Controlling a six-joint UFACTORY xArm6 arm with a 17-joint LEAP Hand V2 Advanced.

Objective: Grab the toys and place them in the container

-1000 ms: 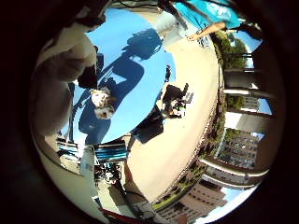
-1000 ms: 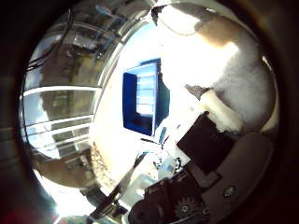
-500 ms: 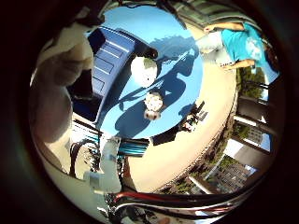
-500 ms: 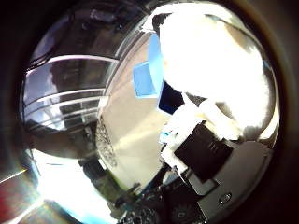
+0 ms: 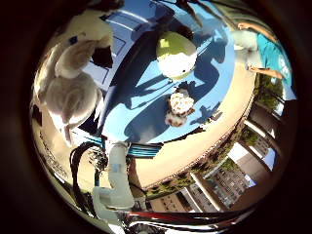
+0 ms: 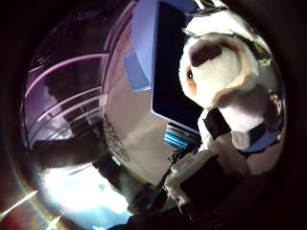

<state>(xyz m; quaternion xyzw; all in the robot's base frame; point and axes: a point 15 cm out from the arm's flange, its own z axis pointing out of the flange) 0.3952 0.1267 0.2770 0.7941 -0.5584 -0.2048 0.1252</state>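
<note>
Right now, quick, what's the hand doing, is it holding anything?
Right hand: shut on the white plush toy, held close to the palm over the blue container.

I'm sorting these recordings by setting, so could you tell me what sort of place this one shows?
Most likely an outdoor terrace or rooftop in a built-up area. A blue table stands in hard sunlight on a paved floor, a railing runs along its edge, and multi-storey buildings rise beyond.

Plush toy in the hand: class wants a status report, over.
Hand shut on white plush toy, close to the palm. Blue container beneath it. Green-and-white toy and small brown-and-white toy lie on blue table. No obstruction seen.
</note>
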